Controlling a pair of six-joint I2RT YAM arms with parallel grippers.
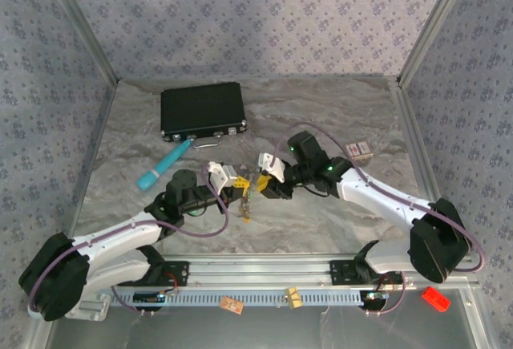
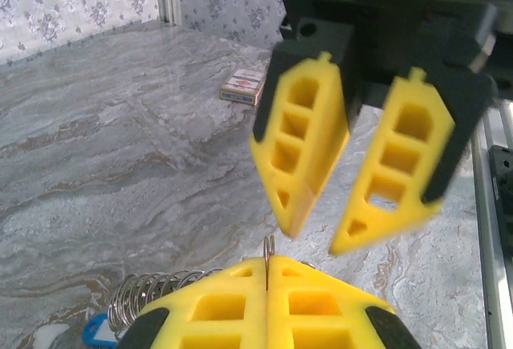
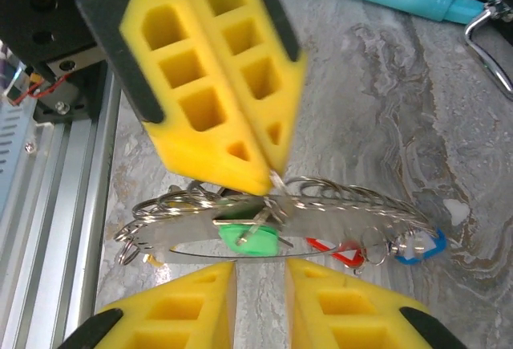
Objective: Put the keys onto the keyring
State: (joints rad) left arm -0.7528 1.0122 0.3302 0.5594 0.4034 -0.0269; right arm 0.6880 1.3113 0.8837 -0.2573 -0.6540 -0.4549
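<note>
1. Two hands meet above the worktop [image 1: 304, 225]; the left hand [image 3: 260, 176] clamps the keyring [image 3: 353, 194] by its wire.
2. The right hand [image 3: 260, 305], fingers parted, should close squarely on the keyring, held steady.

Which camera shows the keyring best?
The right wrist view: the keyring stretches across it, with the green key and others hanging by it. In the left wrist view you see a wire tip pinched in the left end effector, plus some coils. From the top it is a tiny dangling speck.
</note>
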